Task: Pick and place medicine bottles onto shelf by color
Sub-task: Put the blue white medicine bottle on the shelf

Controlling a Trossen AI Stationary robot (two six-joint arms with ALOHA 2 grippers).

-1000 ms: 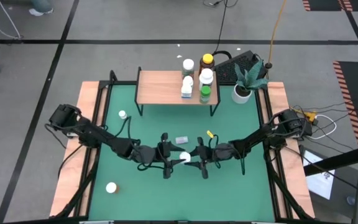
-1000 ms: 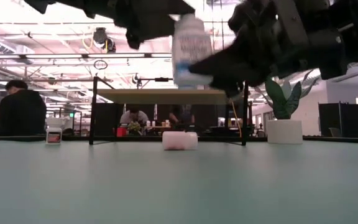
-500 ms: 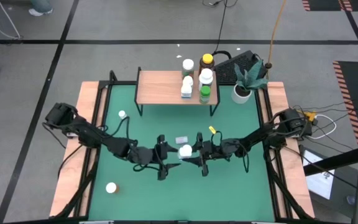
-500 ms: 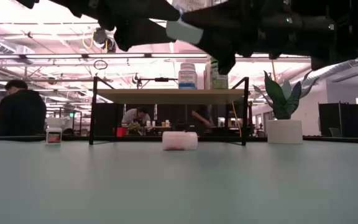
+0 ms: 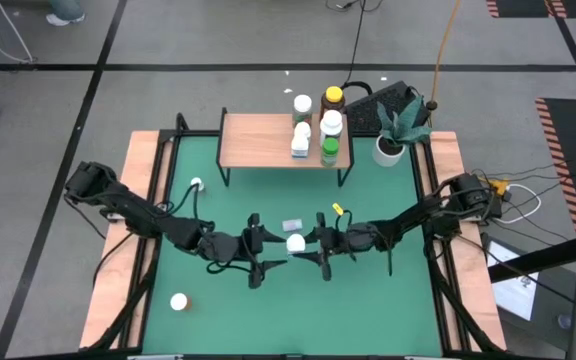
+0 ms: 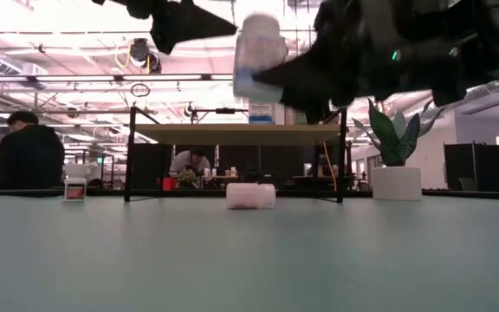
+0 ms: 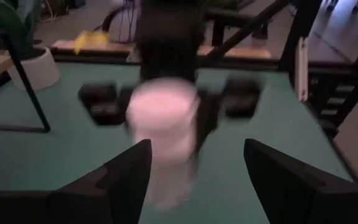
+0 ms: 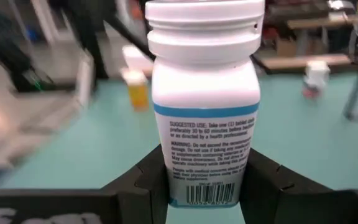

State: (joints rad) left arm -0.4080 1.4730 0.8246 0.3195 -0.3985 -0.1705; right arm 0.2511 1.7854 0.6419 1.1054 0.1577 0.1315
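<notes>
Bottle [image 8: 204, 124], white with a blue band, is sitting upright in my right gripper [image 5: 308, 250], clamped low on the label, mid-table above the mat. My left gripper [image 5: 268, 257] is now hanging open just beside it, having let go and backed off. Shelf [image 5: 258, 140] is holding five bottles at its right end.

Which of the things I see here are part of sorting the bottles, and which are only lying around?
Part of the job:
- white bottle held in the right gripper
- bottles on the shelf
- shelf
- loose bottles on the table
- left gripper, jaws open

Just lying about:
- potted plant
- keyboard behind the table
</notes>
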